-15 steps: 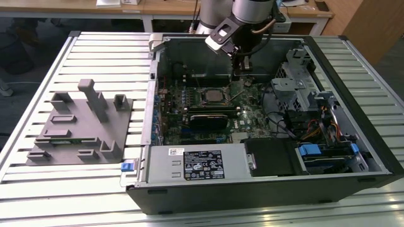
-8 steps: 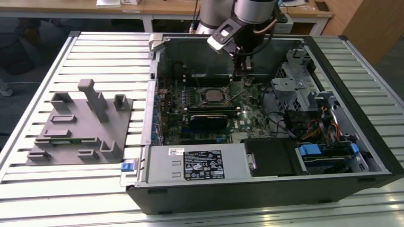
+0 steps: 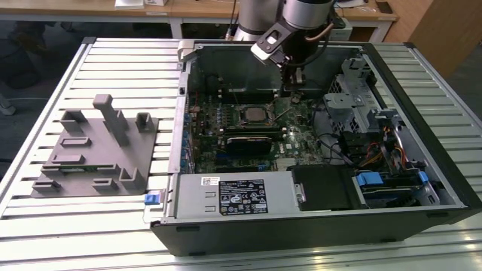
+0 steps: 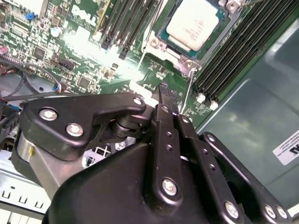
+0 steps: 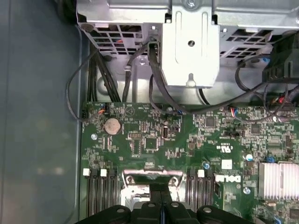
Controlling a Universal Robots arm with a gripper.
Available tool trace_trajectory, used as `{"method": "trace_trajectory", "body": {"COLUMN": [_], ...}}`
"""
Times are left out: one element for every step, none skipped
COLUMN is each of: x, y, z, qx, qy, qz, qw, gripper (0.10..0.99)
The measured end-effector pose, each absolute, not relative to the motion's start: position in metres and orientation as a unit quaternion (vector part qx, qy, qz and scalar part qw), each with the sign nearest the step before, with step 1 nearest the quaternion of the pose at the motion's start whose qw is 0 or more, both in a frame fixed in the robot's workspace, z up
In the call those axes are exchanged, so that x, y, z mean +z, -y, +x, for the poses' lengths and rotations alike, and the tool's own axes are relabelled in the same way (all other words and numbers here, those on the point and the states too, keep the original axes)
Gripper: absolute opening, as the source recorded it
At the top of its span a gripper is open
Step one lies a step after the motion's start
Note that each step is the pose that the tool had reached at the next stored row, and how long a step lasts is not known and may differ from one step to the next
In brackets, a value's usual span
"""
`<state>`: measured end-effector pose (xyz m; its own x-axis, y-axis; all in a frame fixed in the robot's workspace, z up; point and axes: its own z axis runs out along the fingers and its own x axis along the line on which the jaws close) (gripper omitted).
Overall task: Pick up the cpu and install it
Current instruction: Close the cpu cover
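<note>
The cpu [image 4: 196, 23], a pale silver square chip, lies flat in the black socket frame [image 4: 164, 38] on the green motherboard [image 4: 79, 56]. In the exterior view the cpu [image 3: 254, 116] sits mid-board inside the open computer case [image 3: 421, 141]. My gripper [image 3: 292, 90] hangs over the board just to the exterior view's right of the socket and a little behind it. Its black fingers are pressed together with nothing between them, in both wrist views. The gripper [image 4: 167, 91] tip is close to the socket's thin metal lever [image 4: 189, 91]. A metal bracket [image 5: 152, 178] shows just beyond the gripper [image 5: 161, 196].
A grey fixture [image 3: 94, 152] with upright pegs rests on the slatted table at the exterior view's left. Inside the case are a power supply [image 3: 233, 195], a metal drive cage [image 3: 354, 101], loose black cables [image 5: 154, 70], black memory slots [image 4: 233, 51] and a finned heatsink [image 5: 278, 179].
</note>
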<state>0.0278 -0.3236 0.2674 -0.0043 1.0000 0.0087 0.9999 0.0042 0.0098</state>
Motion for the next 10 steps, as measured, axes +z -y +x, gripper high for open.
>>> {"method": "trace_trajectory", "body": {"x": [0.2667, 0.2662, 0.2658, 0.2656, 0.2653, 0.2651, 0.2649, 0.2648, 0.2647, 0.2646], "y": [0.3228, 0.3221, 0.3219, 0.3217, 0.3217, 0.3217, 0.3216, 0.3216, 0.3216, 0.3216], "z": [0.0294, 0.0307, 0.0314, 0.0318, 0.0323, 0.0328, 0.0337, 0.0349, 0.0358, 0.0366], "qx": [0.007, 0.007, 0.007, 0.007, 0.007, 0.007, 0.007, 0.007, 0.007, 0.007], "qy": [-0.709, -0.709, -0.709, -0.709, -0.709, -0.709, -0.709, -0.709, -0.709, -0.709], "qz": [0.706, 0.706, 0.706, 0.706, 0.706, 0.706, 0.706, 0.706, 0.706, 0.706], "qw": [0.000, 0.000, 0.000, 0.000, 0.000, 0.000, 0.000, 0.000, 0.000, 0.000], "gripper": [0.106, 0.106, 0.106, 0.106, 0.106, 0.106, 0.106, 0.106, 0.106, 0.106]}}
